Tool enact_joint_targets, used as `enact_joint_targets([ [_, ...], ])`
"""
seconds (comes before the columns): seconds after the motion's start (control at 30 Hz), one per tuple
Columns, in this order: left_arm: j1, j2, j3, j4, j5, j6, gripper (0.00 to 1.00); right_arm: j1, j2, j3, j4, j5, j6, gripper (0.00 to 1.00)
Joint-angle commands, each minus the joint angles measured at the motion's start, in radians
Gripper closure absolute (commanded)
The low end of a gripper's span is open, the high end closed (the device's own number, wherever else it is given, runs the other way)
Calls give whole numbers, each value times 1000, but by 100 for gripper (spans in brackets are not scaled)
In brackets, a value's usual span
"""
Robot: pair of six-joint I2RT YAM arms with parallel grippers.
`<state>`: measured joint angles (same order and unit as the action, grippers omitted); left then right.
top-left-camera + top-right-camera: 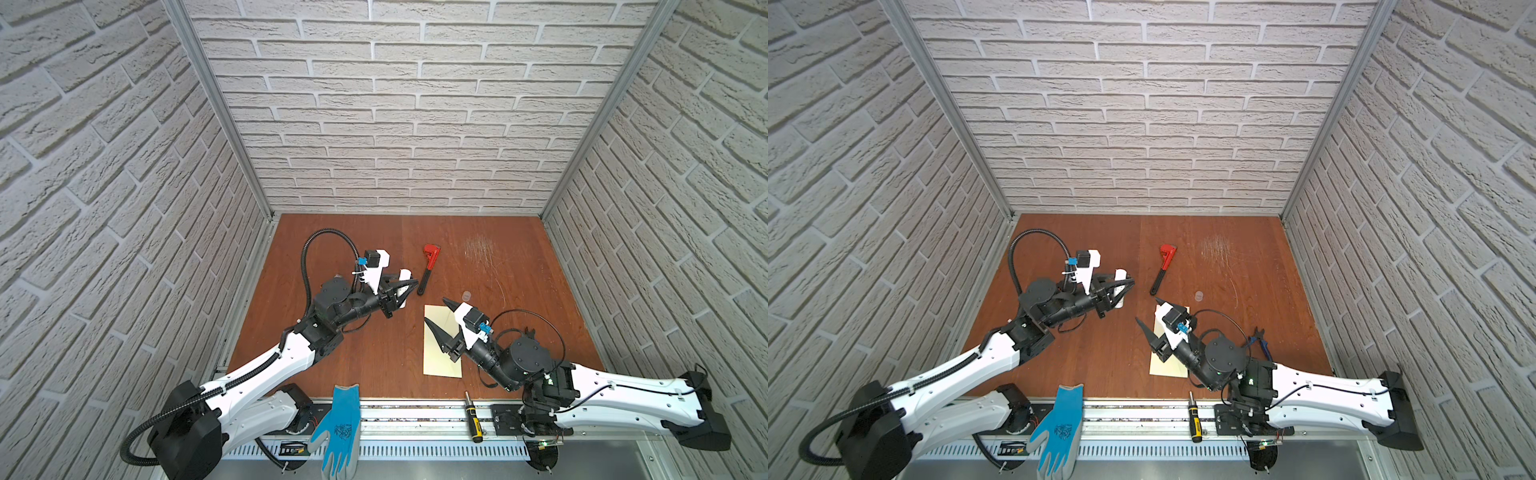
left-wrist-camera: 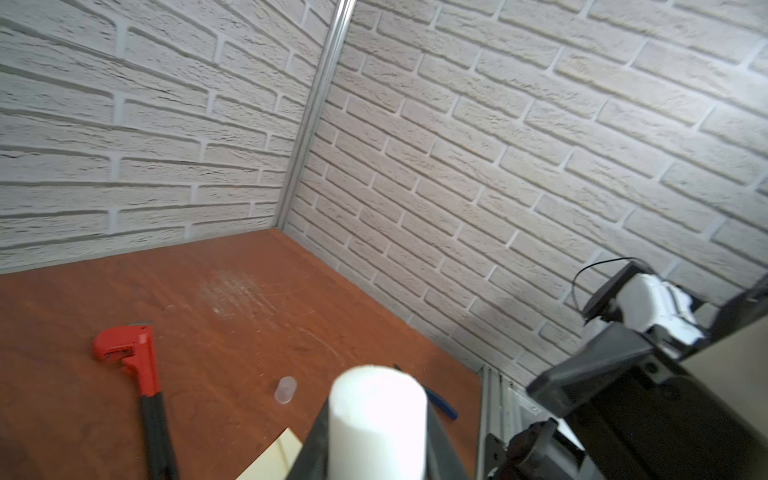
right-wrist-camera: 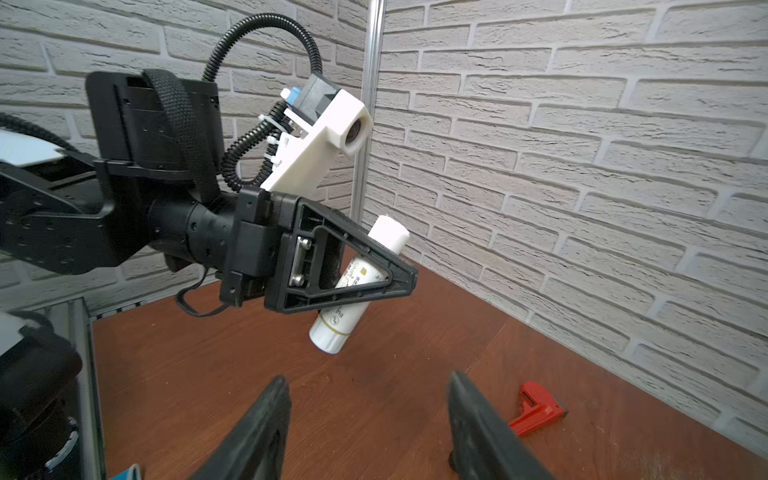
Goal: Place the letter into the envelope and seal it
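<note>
In both top views the envelope [image 1: 440, 365] lies lower centre beneath the right gripper [image 1: 435, 310], jaws apart, while the left gripper [image 1: 409, 286] clamps a glue stick [image 1: 405, 275] mid-frame; the left wrist view shows that stick close up, the right wrist view the stick in the left gripper.

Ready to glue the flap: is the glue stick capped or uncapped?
Uncapped. The glue stick in the left gripper ends in a bare white tip, and a small clear cap lies loose on the table near the envelope.
</note>
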<state>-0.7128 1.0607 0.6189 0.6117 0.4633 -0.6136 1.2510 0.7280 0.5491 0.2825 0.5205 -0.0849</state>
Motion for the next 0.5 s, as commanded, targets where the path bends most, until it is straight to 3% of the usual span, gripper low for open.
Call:
enact_joint_targets([
  [0.0, 9, 59, 12, 270, 144, -121, 100, -47, -27, -20, -67, -178, 89, 38],
  [0.2, -7, 214, 4, 624, 164, -305, 100, -119, 11, -38, 11, -304, 189, 30],
  [0.47, -69, 266, 13, 685, 158, -301, 100, -198, 48, -43, 79, -359, 273, 25],
])
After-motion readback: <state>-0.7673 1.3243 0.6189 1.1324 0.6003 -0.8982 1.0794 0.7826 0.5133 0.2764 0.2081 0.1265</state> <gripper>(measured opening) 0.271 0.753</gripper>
